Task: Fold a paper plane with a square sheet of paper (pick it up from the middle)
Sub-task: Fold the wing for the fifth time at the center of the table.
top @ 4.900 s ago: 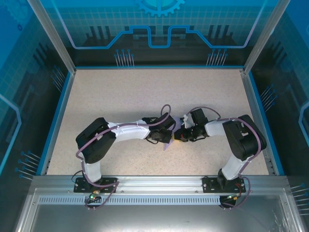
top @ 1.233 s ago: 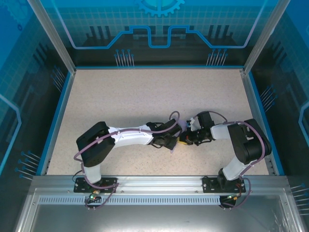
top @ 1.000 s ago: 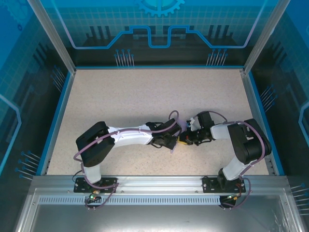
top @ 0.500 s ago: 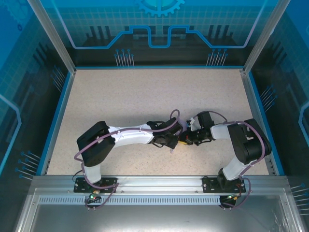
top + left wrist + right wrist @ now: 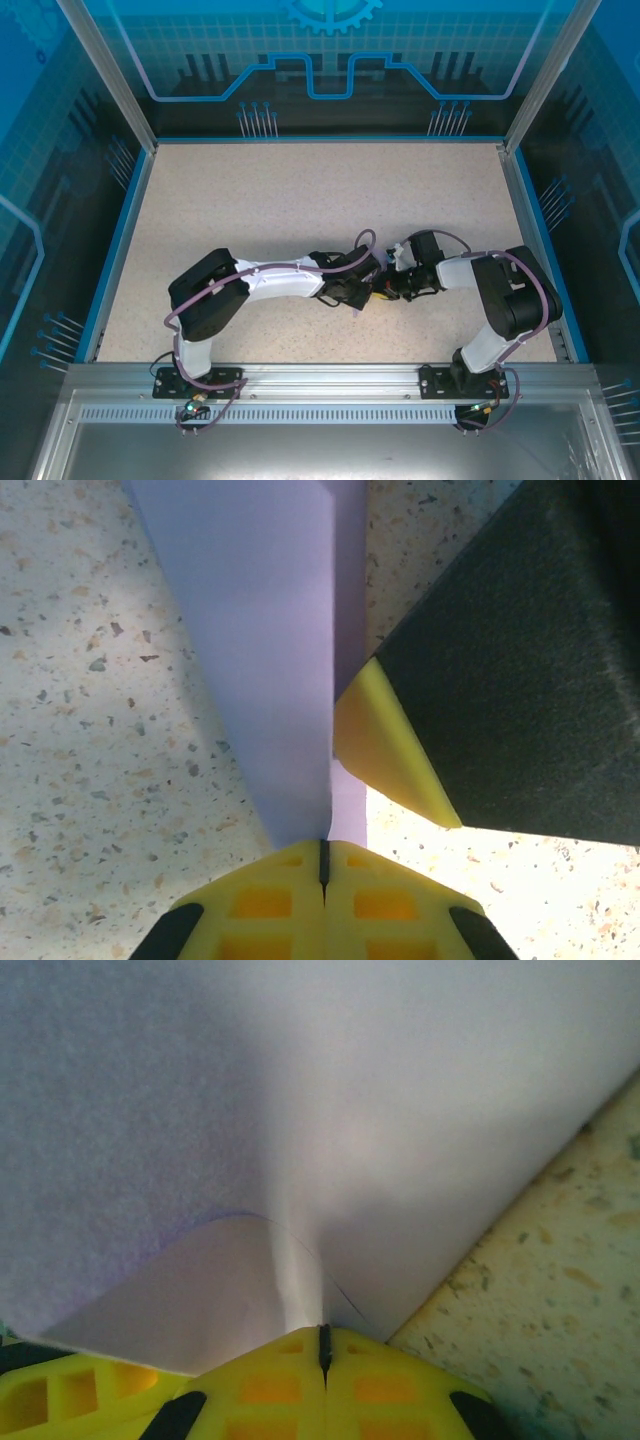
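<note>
Here, from above, the left gripper (image 5: pixel 356 292) and right gripper (image 5: pixel 382 291) stood tip to tip right of centre on the worktop (image 5: pixel 250 200), nearer its front edge. Left wrist view: the left gripper's yellow jaws were clamped on the narrow end of the creased lavender paper (image 5: pixel 265 650), with the right gripper's yellow-tipped finger (image 5: pixel 395 755) touching its edge. Right wrist view: the right gripper's jaws were pinched together on the paper's edge.

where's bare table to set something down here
The far half of the table, up to the back wall, is bare. It is crowded near the centre, where the left gripper and right gripper pinch the purple paper.
</note>
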Robot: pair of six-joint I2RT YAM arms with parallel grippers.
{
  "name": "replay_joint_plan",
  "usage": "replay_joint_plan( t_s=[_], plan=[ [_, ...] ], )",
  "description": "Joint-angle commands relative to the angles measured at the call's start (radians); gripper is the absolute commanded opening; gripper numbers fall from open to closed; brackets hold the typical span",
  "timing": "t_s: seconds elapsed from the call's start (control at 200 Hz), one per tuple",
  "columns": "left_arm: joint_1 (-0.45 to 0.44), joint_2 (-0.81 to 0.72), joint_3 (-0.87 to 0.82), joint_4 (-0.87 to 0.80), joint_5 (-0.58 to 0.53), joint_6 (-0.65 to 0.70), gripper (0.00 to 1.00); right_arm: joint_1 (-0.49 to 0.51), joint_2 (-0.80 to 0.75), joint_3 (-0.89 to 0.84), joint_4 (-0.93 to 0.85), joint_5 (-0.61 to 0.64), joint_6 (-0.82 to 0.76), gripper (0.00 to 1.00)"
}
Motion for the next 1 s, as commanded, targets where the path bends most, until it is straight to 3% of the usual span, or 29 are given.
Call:
replay_joint_plan(
  t_s=[0.0, 0.995],
  plan=[
    [0.005, 0.017, 0.023, 0.015, 0.03, -0.004, 0.01, 0.013, 0.039, -0.03, 0.002, 0.039, 0.002, 0.0],
    [0.036, 0.064, -0.023, 0.12, 0.104, -0.06, 0.01, -0.007, 0.021, -0.046, 0.033, 0.013, 0.017, 0.0]
  ],
)
